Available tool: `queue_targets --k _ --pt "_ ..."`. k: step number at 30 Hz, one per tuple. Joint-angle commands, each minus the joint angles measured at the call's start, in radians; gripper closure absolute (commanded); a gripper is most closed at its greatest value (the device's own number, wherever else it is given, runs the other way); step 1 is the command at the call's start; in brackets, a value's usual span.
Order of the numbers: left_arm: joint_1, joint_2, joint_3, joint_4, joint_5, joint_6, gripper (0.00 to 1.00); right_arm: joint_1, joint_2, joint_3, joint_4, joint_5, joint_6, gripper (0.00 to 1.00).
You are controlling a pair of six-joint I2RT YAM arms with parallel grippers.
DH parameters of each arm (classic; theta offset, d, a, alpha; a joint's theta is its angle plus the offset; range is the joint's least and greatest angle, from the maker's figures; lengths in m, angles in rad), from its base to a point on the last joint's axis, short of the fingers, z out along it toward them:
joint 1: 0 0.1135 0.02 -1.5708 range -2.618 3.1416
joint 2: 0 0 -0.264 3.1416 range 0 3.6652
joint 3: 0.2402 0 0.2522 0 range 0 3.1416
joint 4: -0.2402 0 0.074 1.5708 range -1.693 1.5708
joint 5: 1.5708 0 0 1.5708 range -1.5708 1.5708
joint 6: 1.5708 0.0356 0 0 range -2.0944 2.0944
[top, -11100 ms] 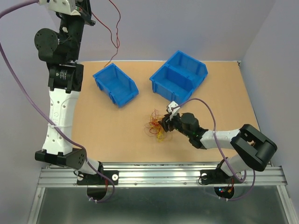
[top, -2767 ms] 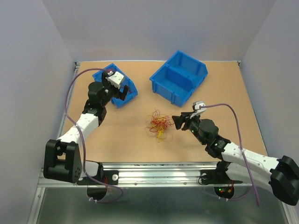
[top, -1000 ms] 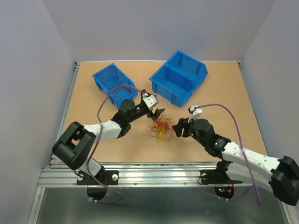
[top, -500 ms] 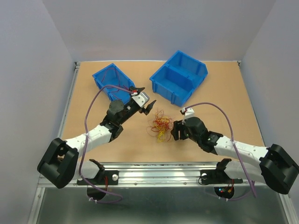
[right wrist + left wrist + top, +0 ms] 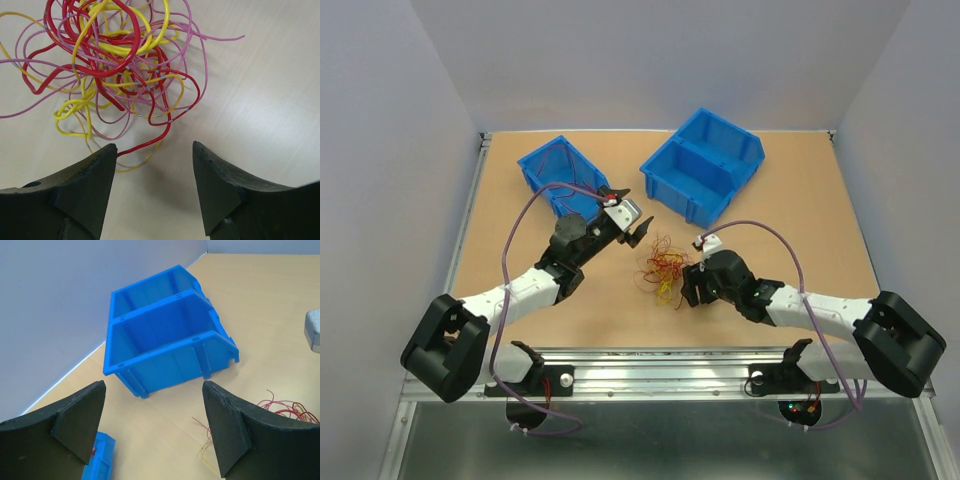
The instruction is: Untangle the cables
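The cables (image 5: 661, 266) lie as a small tangle of red, yellow and pink wires on the tan table, mid-front. In the right wrist view the cables (image 5: 112, 65) fill the upper left, loops crossing one another. My right gripper (image 5: 152, 150) hangs open just at the tangle's near edge, a red strand running by its left finger; nothing is between the fingers. My left gripper (image 5: 633, 222) is open, up and left of the tangle, apart from it. In the left wrist view only a few wire ends of the cables (image 5: 280, 407) show at lower right.
A blue two-compartment bin (image 5: 705, 165) stands at the back centre, also seen as the blue bin (image 5: 165, 330) ahead of the left gripper. A smaller blue bin (image 5: 563, 172) sits back left with a thin red wire in it. Grey walls enclose the table.
Over the last second my left gripper drew back up and left from the tangle. My right gripper moved left, up to the tangle's edge, and opened slightly.
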Motion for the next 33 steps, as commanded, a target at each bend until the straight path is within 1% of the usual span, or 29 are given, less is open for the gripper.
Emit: queue_targets --k 1,6,8,9,10,12,13,14,16,17,20,21,26,27,28,29,30,31,32,33 --pt "0.002 0.006 -0.006 0.044 -0.002 0.013 0.11 0.007 0.039 0.085 0.048 -0.02 -0.037 0.31" --pt "0.003 0.008 -0.009 0.044 -0.002 0.017 0.11 0.007 0.087 0.107 0.086 -0.037 -0.045 0.31" --pt "0.003 0.011 -0.006 0.044 -0.002 0.017 0.11 0.007 0.11 0.116 0.089 -0.037 -0.044 0.36" --pt "0.003 0.012 -0.006 0.044 -0.002 0.019 0.11 0.008 0.117 0.122 0.089 -0.04 -0.042 0.4" --pt "0.003 0.014 -0.005 0.044 -0.002 0.017 0.11 0.008 0.125 0.125 0.088 -0.038 -0.039 0.46" --pt "0.005 0.015 -0.005 0.044 -0.002 0.017 0.11 0.007 0.145 0.134 0.08 -0.028 -0.019 0.56" --pt "0.003 0.014 -0.006 0.044 -0.002 0.017 0.11 0.007 0.148 0.139 0.046 -0.028 -0.013 0.68" --pt "0.003 0.014 -0.006 0.044 -0.002 0.017 0.11 0.007 0.15 0.144 0.031 -0.028 -0.007 0.72" --pt "0.005 0.015 -0.005 0.042 -0.002 0.019 0.11 0.008 0.131 0.141 0.012 -0.014 0.012 0.79" --pt "0.003 0.015 -0.005 0.044 0.0 0.019 0.11 0.01 0.116 0.128 0.0 -0.005 0.018 0.87" --pt "0.003 0.017 -0.005 0.042 0.007 0.023 0.11 0.01 0.003 0.093 -0.009 0.015 0.03 0.99" --pt "0.003 0.017 -0.005 0.041 0.015 0.025 0.11 0.011 0.002 0.081 -0.008 0.015 0.03 0.99" --pt "0.003 -0.006 -0.017 0.024 0.102 0.045 0.11 0.013 -0.253 -0.011 0.067 -0.031 0.027 0.99" --pt "0.005 -0.014 -0.022 0.021 0.122 0.048 0.11 0.013 -0.286 -0.034 0.072 -0.038 0.027 0.97" --pt "0.003 -0.031 -0.028 0.021 0.144 0.062 0.11 0.014 -0.312 -0.048 0.072 -0.049 0.026 0.86" --pt "0.003 -0.04 -0.043 0.018 0.186 0.069 0.11 0.014 -0.353 -0.059 0.071 -0.048 0.024 0.64" --pt "0.003 -0.057 -0.049 0.014 0.217 0.092 0.11 0.014 -0.358 -0.066 0.069 -0.037 0.032 0.61" --pt "0.005 -0.064 -0.054 0.005 0.249 0.105 0.11 0.014 -0.355 -0.063 0.068 -0.032 0.033 0.6" --pt "0.003 -0.074 -0.061 -0.019 0.32 0.12 0.11 0.014 -0.334 -0.059 0.065 -0.034 0.033 0.55" --pt "0.003 -0.086 -0.062 -0.038 0.358 0.137 0.11 0.014 -0.315 -0.051 0.063 -0.032 0.032 0.5"
